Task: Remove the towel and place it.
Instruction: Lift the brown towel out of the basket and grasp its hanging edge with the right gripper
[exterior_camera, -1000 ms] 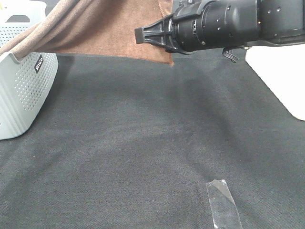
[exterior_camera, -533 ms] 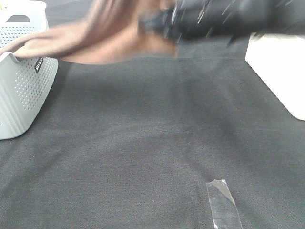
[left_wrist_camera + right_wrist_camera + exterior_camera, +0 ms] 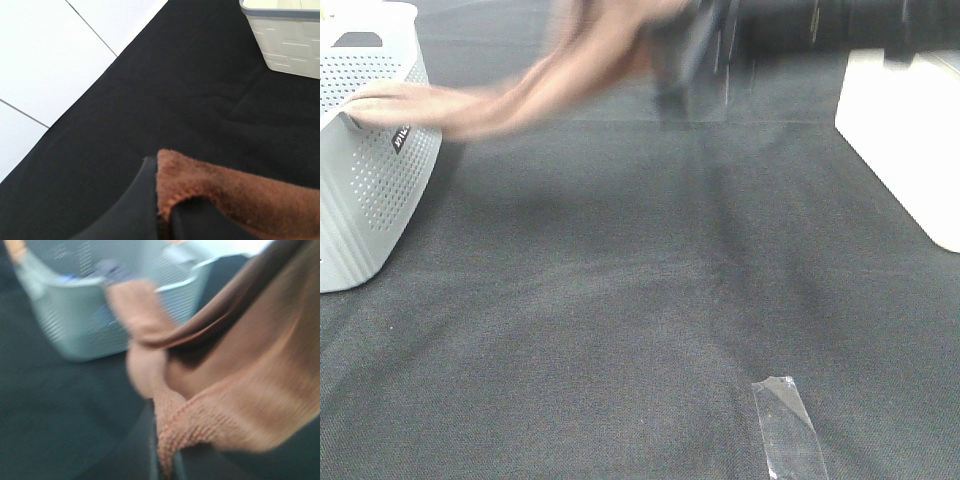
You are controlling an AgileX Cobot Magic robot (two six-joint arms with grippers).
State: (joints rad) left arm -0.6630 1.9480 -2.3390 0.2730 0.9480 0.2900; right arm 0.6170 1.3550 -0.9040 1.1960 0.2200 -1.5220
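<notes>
Rust-brown terry towel (image 3: 520, 95) spans the exterior high view as a blurred band. One end lies over the rim of the grey basket (image 3: 365, 190), and the other rises to a blurred black arm (image 3: 820, 20) at the upper edge. The sloped span suggests the towel is being drawn out of the basket. The black cloth (image 3: 640, 300), bare apart from a tape strip (image 3: 788, 430), is the likely place for it

Left wrist view: the left gripper (image 3: 162, 202) has its jaws closed narrowly on a towel (image 3: 240, 190) corner, held above the cloth. A white container (image 3: 285, 35) stands well apart

Right wrist view: blurred. The towel (image 3: 240, 390) edge drops into the right gripper (image 3: 164, 465), whose jaws appear closed on it. The grey basket (image 3: 75, 315) behind holds a blue item (image 3: 67, 277)
</notes>
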